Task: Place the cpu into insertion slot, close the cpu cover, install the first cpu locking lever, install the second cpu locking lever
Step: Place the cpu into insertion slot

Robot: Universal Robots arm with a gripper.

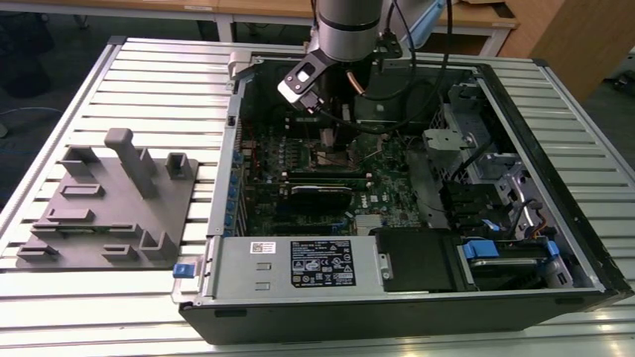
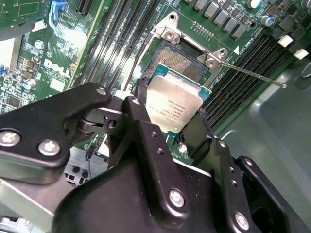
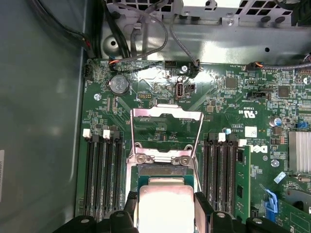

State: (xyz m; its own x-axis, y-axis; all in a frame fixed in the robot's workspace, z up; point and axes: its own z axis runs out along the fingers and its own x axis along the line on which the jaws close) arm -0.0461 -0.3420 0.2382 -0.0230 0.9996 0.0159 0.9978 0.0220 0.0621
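Chip (image 2: 177, 104) clamped between closed fingers (image 2: 146, 128) | frame centre, second wrist view | tilted over socket (image 2: 187, 53) | cover (image 3: 165, 114) raised

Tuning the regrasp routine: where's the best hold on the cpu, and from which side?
By two opposite side edges, coming from straight above its flat metal top. The cpu is a thin flat square, so only its edges offer parallel faces, and its underside must stay free to meet the insertion slot. The gripper holds it just so now, jaws shut on opposite edges.
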